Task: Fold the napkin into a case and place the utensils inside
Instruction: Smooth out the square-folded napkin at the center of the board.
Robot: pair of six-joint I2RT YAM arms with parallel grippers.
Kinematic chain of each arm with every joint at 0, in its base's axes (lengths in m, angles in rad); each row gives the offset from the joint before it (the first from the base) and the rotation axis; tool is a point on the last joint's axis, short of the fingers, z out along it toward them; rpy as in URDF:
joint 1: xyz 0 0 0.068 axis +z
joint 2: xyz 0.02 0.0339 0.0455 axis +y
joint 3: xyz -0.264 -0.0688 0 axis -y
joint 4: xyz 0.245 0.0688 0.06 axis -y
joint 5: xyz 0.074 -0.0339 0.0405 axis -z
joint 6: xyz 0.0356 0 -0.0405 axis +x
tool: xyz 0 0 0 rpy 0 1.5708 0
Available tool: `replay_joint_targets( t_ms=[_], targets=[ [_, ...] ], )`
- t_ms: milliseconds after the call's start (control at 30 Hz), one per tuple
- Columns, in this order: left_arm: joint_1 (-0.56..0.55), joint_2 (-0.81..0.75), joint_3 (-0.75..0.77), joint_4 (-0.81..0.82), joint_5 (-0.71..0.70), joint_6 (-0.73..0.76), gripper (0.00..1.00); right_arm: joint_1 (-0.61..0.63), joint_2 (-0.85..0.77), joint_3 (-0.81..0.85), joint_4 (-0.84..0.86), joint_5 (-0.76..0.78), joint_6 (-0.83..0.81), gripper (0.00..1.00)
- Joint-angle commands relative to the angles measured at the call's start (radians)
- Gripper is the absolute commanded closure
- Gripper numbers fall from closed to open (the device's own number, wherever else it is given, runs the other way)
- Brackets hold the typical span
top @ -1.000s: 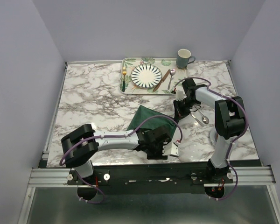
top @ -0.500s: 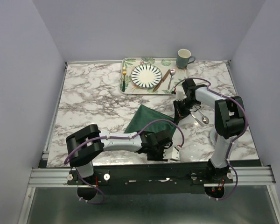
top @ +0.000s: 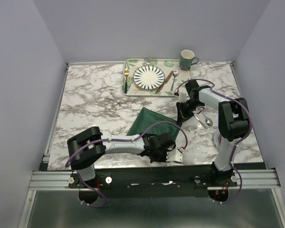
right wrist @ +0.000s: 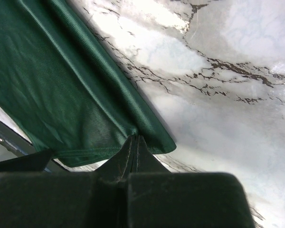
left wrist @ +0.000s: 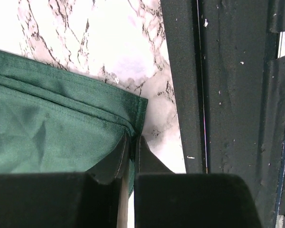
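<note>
The dark green napkin (top: 149, 121) lies folded on the marble near the front middle. My left gripper (top: 165, 147) is shut on its near corner; in the left wrist view the fingertips (left wrist: 132, 142) pinch the hemmed edge of the napkin (left wrist: 52, 123). My right gripper (top: 182, 113) is shut on the far right corner; in the right wrist view the fingertips (right wrist: 135, 140) clamp the napkin (right wrist: 52, 80). The gold fork (top: 126, 76), copper-brown knife (top: 164, 81) and silver spoon (top: 174, 78) lie on the tray. No finished case shows.
The leaf-patterned tray (top: 133, 63) holds a striped plate (top: 148, 77) at the back. A green mug (top: 187, 59) stands beside it. A shiny spoon-shaped thing (top: 205, 119) lies by the right arm. The table's black front rail (left wrist: 218, 95) runs close to the left gripper.
My left gripper has shifted slightly right and toward the front edge and has just shut on the napkin corner. The right arm has not moved.
</note>
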Motion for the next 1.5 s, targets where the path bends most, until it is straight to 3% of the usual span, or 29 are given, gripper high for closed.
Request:
replay_joint_targets(
  t_ms=[0,500,1133,1400,1467],
  targets=[
    [-0.004,-0.025,0.023,-0.031,-0.006,-0.003,0.98,-0.004,-0.002,0.044,-0.029,-0.039,0.004,0.99],
    [-0.004,-0.037,0.15,-0.14,0.039,-0.026,0.95,-0.012,-0.016,0.09,-0.063,-0.012,-0.025,0.99],
    [-0.004,0.036,0.211,-0.132,0.077,-0.093,0.97,-0.042,0.035,0.117,-0.063,0.057,-0.075,0.99],
    [-0.004,0.127,0.244,-0.138,0.06,-0.112,0.93,-0.042,0.087,0.13,-0.028,0.07,-0.068,0.99],
    [-0.003,0.144,0.253,-0.148,0.059,-0.11,0.86,-0.042,0.094,0.137,-0.027,0.067,-0.066,0.99]
  ],
)
